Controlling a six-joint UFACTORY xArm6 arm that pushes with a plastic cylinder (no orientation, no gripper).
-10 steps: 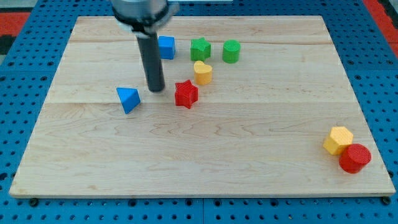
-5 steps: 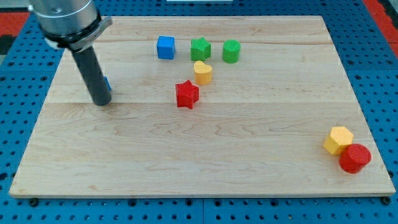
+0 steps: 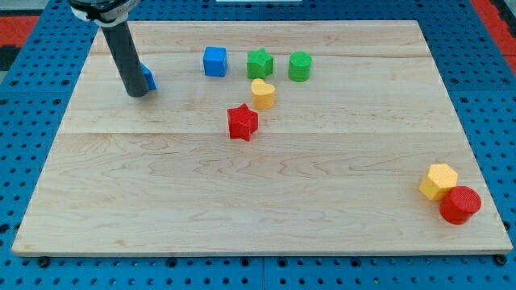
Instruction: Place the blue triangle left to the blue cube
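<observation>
The wooden board (image 3: 266, 209) is seen from above at a slant, resting on a blue pegboard surface (image 3: 24, 161). No gripper is fitted, so nothing can be spread or pinched; only a straight dark rod is seen, coming down from the upper left of the frame. My tip (image 3: 137, 93) is set on the board in the upper left area.

The blue triangle (image 3: 148, 78) is mostly hidden behind the rod; only a small blue part is seen just at the rod's right edge, touching or nearly touching it, a little above the tip. The blue cube (image 3: 214, 61) is placed to the right of it and slightly higher in the frame, apart from it, with bare wood between them.

Further right along the top, a green star (image 3: 260, 63) and a green block (image 3: 300, 66) of rounded shape are lined up beside the cube. A yellow heart (image 3: 262, 93) is found just below the green star, and a red star (image 3: 242, 122) sits below and left of that. In the lower right corner, a yellow hexagonal block (image 3: 438, 180) is touched by a red cylinder (image 3: 460, 204).
</observation>
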